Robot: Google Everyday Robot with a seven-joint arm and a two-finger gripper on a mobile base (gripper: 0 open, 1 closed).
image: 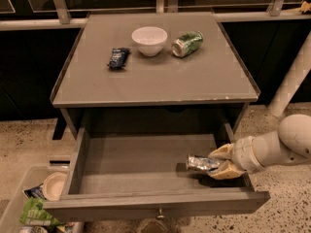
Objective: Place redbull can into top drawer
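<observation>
The top drawer stands pulled open below the grey table, with a small round knob on its front panel. My gripper reaches in over the drawer's right side wall and is shut on the redbull can, a dented silver can lying on its side. The can is low inside the drawer at the right, near the floor; I cannot tell whether it touches.
On the grey table lie a green can, a white bowl and a small dark blue packet. A bin with a plate and a green bag stands at the lower left. A white post stands at the right.
</observation>
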